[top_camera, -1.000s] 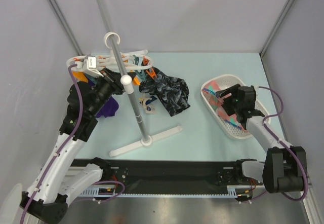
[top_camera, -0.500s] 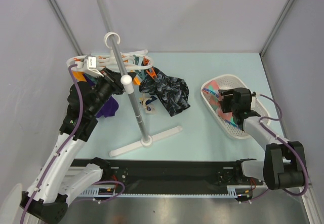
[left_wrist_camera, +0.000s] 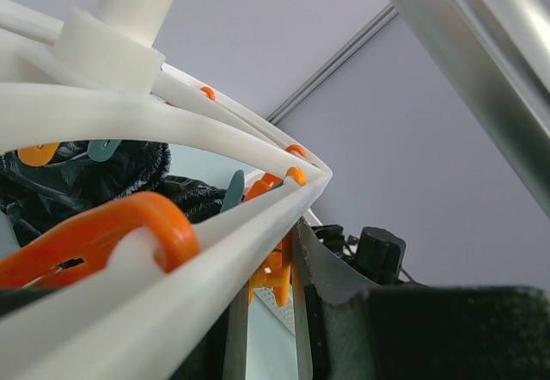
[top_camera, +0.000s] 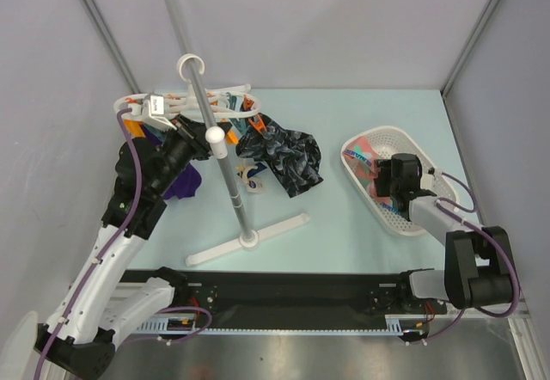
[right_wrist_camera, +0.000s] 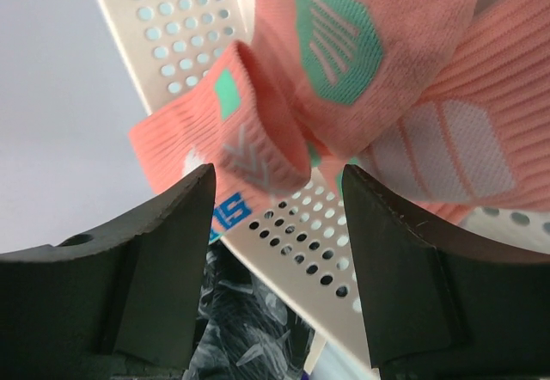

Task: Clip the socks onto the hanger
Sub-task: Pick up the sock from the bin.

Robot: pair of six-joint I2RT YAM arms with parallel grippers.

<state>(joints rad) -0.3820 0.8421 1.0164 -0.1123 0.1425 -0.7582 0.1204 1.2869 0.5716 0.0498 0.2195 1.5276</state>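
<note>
The white hanger (top_camera: 185, 105) hangs from the grey pole, its orange and teal clips around the ring. My left gripper (top_camera: 176, 135) is under its left side, shut on an orange clip (left_wrist_camera: 277, 277) below the white frame (left_wrist_camera: 172, 131). A black-grey marbled sock (top_camera: 288, 161) hangs from the hanger's right side. A purple sock (top_camera: 182, 182) hangs beneath my left arm. The salmon-pink spotted sock (top_camera: 369, 152) lies in the white mesh basket (top_camera: 404, 135). My right gripper (top_camera: 387, 178) is open inside the basket, its jaws (right_wrist_camera: 277, 174) on either side of a fold of the pink sock (right_wrist_camera: 344, 45).
The grey pole stand (top_camera: 225, 169) rises mid-table on a white cross base (top_camera: 249, 241). A small cream and blue item (top_camera: 252, 178) lies on the table beside the pole. Grey walls close in the left, the back and the right.
My right gripper has moved left and deeper into the basket onto the pink sock, and its jaws have narrowed. The left arm and the hanger have not moved.
</note>
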